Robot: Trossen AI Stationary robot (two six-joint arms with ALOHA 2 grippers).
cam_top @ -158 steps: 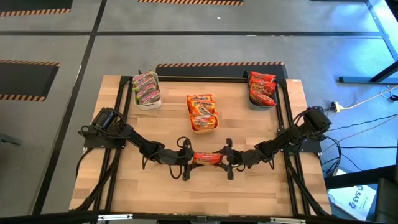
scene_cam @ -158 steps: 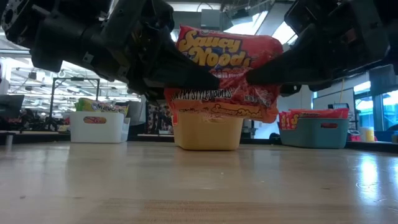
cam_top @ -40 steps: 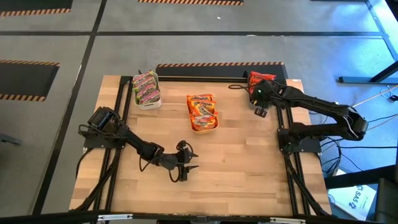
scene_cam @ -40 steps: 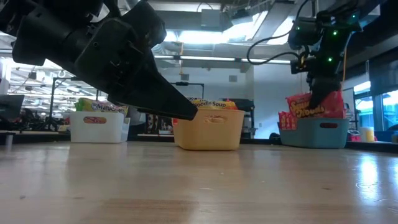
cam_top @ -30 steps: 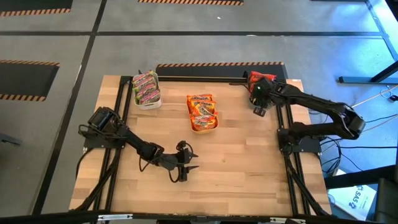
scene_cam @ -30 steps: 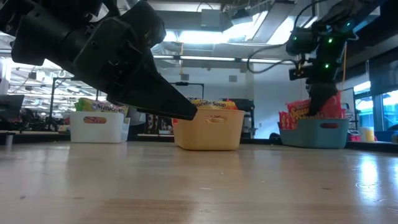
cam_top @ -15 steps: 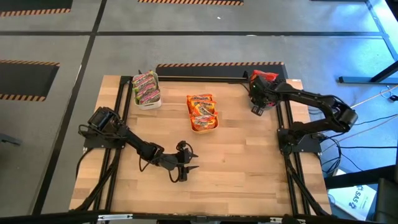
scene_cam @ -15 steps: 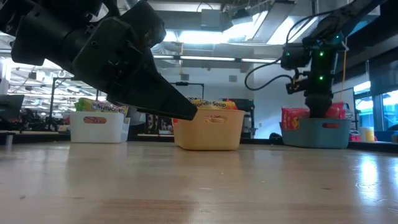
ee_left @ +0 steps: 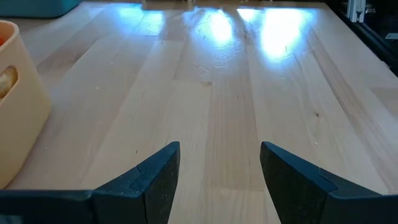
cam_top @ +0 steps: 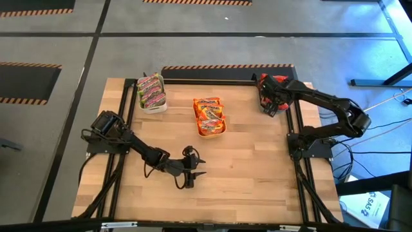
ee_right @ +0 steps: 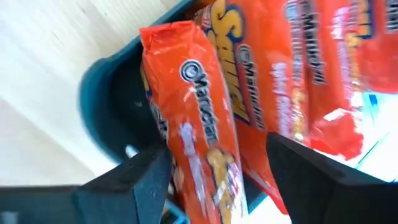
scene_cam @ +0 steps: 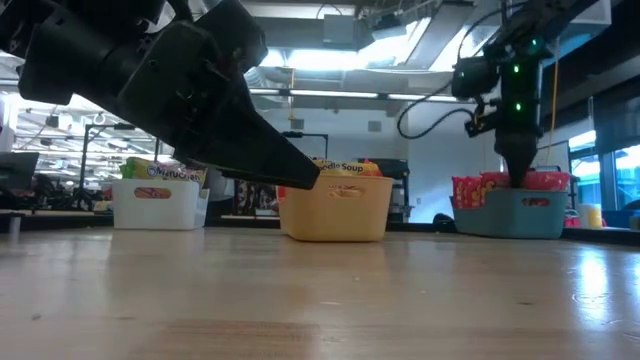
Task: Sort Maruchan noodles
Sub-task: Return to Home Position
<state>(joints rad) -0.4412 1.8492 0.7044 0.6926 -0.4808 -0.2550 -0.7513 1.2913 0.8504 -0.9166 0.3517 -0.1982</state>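
Note:
My right gripper [cam_top: 270, 102] hangs open, pointing steeply down into the blue bin [scene_cam: 510, 215] at the table's far right. Its fingers stand on either side of a red Maruchan packet [ee_right: 193, 137], which stands on edge in the bin against other red packets [ee_right: 292, 74]. Whether a finger touches it I cannot tell. My left gripper [cam_top: 201, 167] waits open and empty just above the bare wood in the near middle. Green-pink packets [cam_top: 151, 90] fill the white bin and orange-yellow ones [cam_top: 209, 113] the yellow bin [scene_cam: 335, 210].
The three bins stand in a row along the table's far part: white bin [scene_cam: 155, 205] left, yellow in the middle, blue right. A black frame rail [cam_top: 212, 80] runs along the far edge. The near half of the table [ee_left: 224, 93] is bare wood.
My right gripper has tipped more steeply downward and moved from the middle of the table to the blue bin. The red packet, which both grippers held over the middle of the table, has gone down among the other red packets in the bin.

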